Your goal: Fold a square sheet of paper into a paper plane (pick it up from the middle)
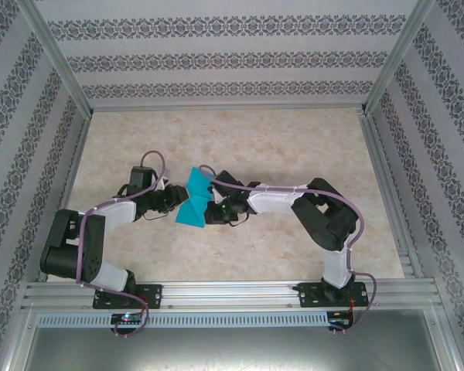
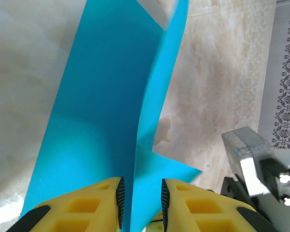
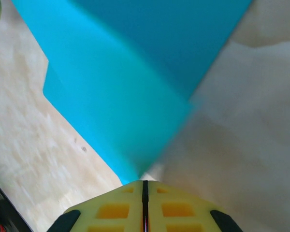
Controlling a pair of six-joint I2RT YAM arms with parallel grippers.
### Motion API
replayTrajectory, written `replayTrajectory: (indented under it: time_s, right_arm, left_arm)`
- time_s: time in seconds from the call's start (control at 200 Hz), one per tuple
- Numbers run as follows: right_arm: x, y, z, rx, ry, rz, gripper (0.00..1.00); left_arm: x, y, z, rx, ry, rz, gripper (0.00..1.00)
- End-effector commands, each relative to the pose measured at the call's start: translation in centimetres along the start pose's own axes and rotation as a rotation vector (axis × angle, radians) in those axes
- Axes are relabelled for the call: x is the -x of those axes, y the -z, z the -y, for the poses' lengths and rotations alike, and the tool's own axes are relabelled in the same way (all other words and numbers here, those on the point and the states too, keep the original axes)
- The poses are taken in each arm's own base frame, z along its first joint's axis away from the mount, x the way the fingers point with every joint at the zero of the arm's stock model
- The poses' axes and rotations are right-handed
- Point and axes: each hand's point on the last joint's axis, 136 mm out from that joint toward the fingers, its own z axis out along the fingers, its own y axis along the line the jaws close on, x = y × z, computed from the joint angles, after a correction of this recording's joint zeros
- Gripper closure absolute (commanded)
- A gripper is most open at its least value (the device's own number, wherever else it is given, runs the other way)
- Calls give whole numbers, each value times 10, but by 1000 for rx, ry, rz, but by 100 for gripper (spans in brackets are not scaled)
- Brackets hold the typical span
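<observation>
The square sheet of paper (image 1: 193,205) is teal-blue, creased, and lying, but for a raised flap, on the table between the two arms at mid-table. My right gripper (image 3: 145,181) is shut on its lower tip, and the sheet (image 3: 135,72) fans out wide beyond the jaws. My left gripper (image 2: 141,186) is open. A folded edge of the sheet (image 2: 106,96) stands upright in the gap between its yellow fingers (image 2: 183,203), with space on both sides. From above, the left gripper (image 1: 175,202) is at the paper's left side and the right gripper (image 1: 211,207) at its right.
The beige marbled table (image 1: 294,147) stretches behind and to both sides of the arms. Aluminium rails (image 1: 387,193) and patterned walls (image 1: 441,154) enclose it. Part of the right arm's wrist (image 2: 253,164) sits close beside the left fingers.
</observation>
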Motion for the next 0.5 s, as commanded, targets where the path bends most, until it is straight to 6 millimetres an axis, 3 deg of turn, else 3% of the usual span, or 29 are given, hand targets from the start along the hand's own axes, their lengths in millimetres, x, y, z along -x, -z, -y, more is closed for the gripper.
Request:
replayTrajectory:
  time_s: [0.0,0.085,0.17,0.25,0.495]
  right_arm:
    - [-12,21,4,-19,84,-68,91]
    - [-1,30,-10,28,89,-15,91]
    - [11,37,-21,59,70,47,90]
    - [20,41,-16,32,29,105,90]
    - [34,51,-5,-26,-45,211,88]
  left_arm:
    - [-17,-2,1,5,-6,-48,70]
    - [-19,-2,3,5,-9,-43,72]
    - [-19,1,-13,85,16,-16,73]
    - [-22,2,-28,148,23,-5,71]
    - [-44,-2,-39,153,40,-62,58]
